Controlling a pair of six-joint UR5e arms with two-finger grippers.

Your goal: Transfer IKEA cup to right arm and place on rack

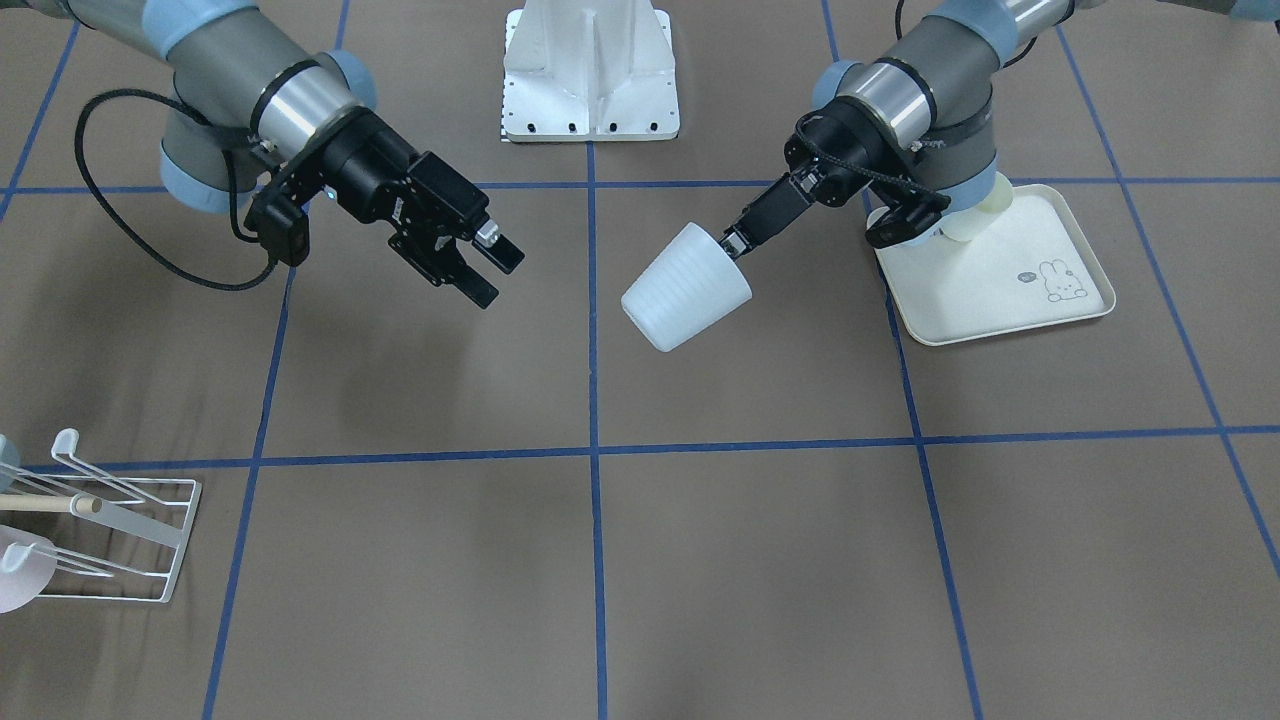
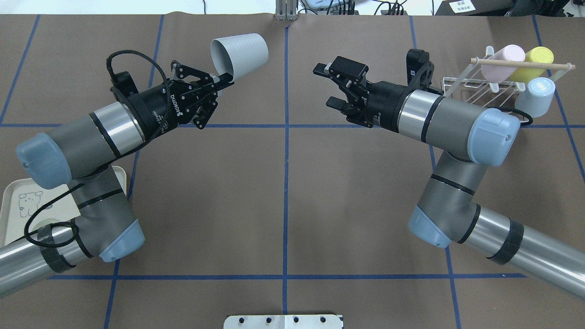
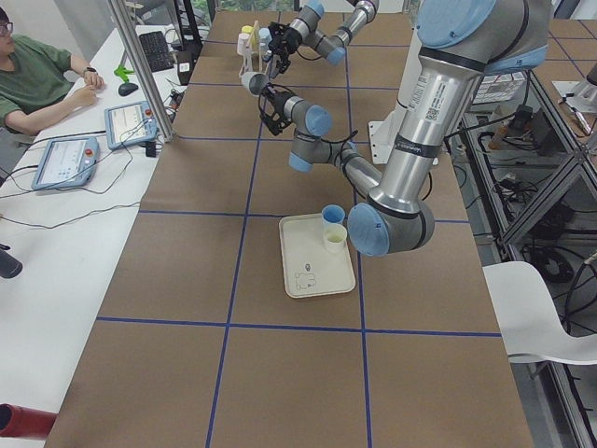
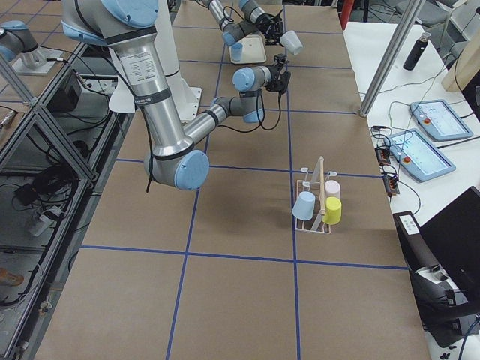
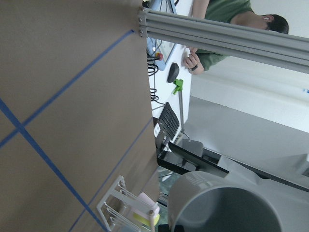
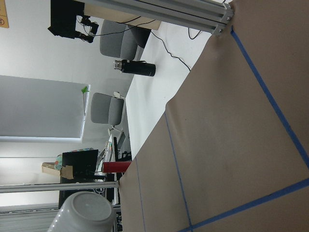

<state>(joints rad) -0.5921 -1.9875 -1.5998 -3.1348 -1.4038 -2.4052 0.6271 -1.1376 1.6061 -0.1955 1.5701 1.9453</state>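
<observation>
Overhead exterior shows a pale grey, tapered cup tipped sideways.

On the brown bench a white wire rack stands near the right edge. It carries a pale blue cup, a pink cup and a yellow cup around a tilted wooden dowel. At the far end, the left gripper has a white cup at its tip, with the right gripper near it.

My left hand, at ten o'clock overhead, bears white ROBOTIQ lettering on its black body. Nothing else reads.
</observation>
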